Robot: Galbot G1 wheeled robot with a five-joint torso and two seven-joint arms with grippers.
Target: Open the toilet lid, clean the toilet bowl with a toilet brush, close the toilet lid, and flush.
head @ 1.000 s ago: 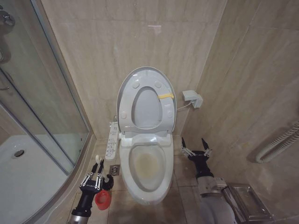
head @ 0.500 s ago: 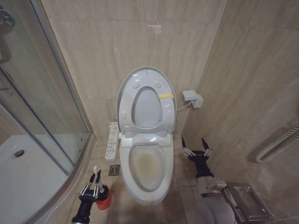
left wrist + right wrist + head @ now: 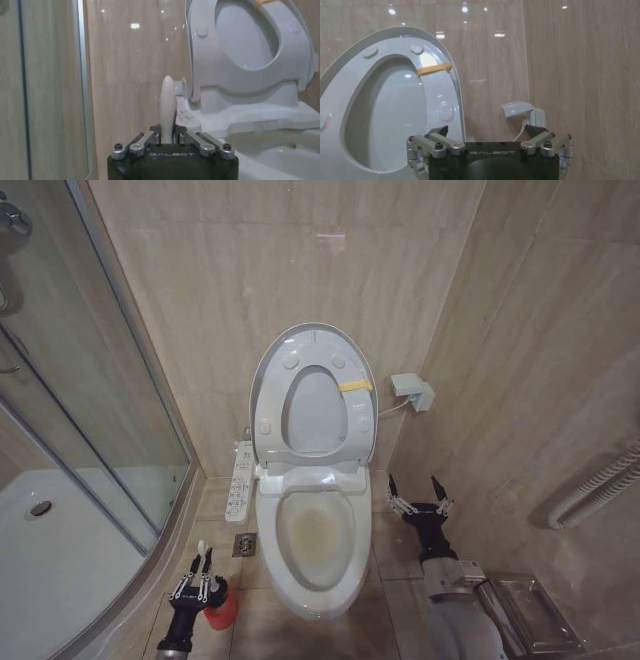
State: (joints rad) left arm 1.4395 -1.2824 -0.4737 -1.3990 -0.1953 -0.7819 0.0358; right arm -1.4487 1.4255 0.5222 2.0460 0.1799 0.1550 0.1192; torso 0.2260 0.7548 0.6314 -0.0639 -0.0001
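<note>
My left gripper (image 3: 201,578) — fingers pinched on the toilet brush (image 3: 206,557) handle, upright over the red holder (image 3: 222,610), left of toilet bowl (image 3: 317,542) | my right gripper (image 3: 418,496) — spread, idle right of bowl | toilet lid (image 3: 312,340) raised against wall.

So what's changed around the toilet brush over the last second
The left gripper has lowered the toilet brush: a second ago its jaws were already shut on the white handle, now they hold it lower, above the red holder. The right gripper stays open beside the toilet bowl, and the toilet lid stays raised against the wall.
</note>
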